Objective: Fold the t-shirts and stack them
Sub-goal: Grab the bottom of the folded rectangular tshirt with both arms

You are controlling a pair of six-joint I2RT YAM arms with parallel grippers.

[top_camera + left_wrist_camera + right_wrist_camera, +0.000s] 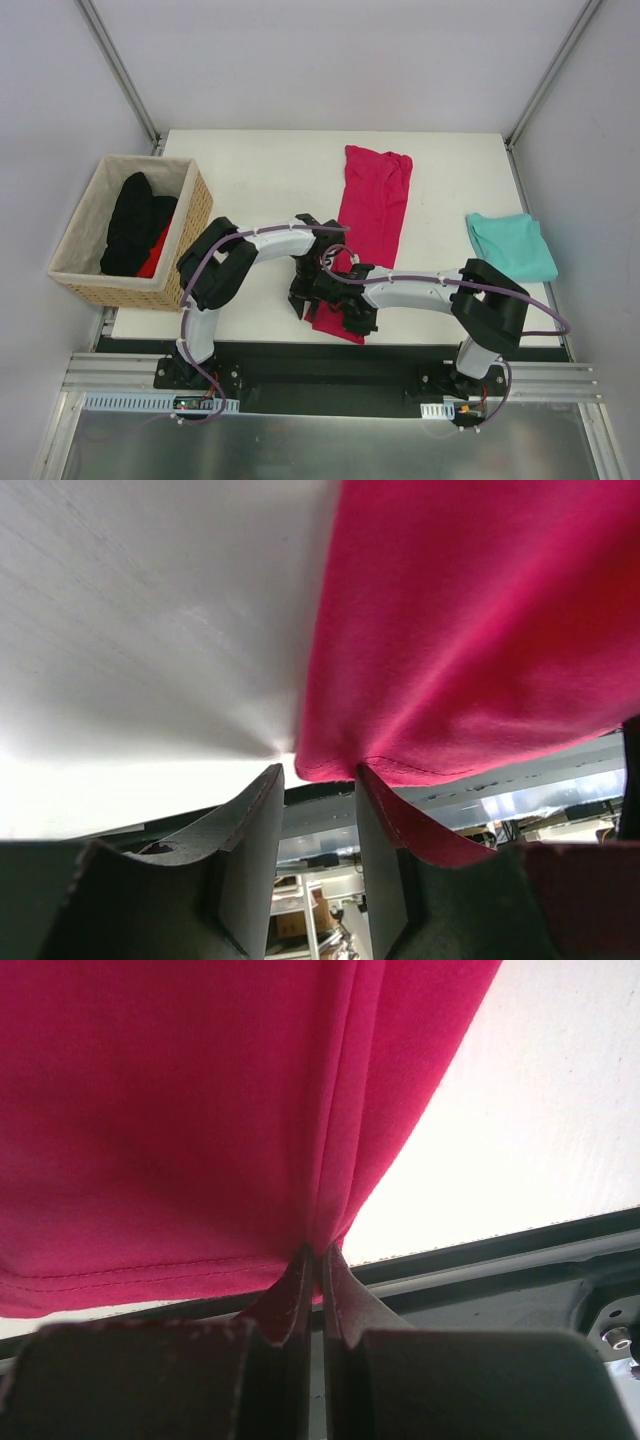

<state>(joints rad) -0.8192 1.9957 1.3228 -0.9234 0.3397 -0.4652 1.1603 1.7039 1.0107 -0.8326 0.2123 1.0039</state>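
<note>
The crimson-pink t-shirt (372, 205) lies as a long narrow strip from the table's far middle toward the near edge. Its near hem fills the left wrist view (470, 630) and the right wrist view (160, 1110). My right gripper (345, 315) (318, 1250) is shut on a pinch of that hem. My left gripper (300, 300) (318, 770) is at the hem's near left corner. Its jaws stand apart with the cloth's corner between the fingertips. The teal t-shirt (512, 245) lies folded at the right side of the table.
A wicker basket (190, 215) with black and red cloth inside stands off the table's left edge. The white table (260, 180) ends just behind both grippers at its near edge, with the metal rail frame (330, 375) below.
</note>
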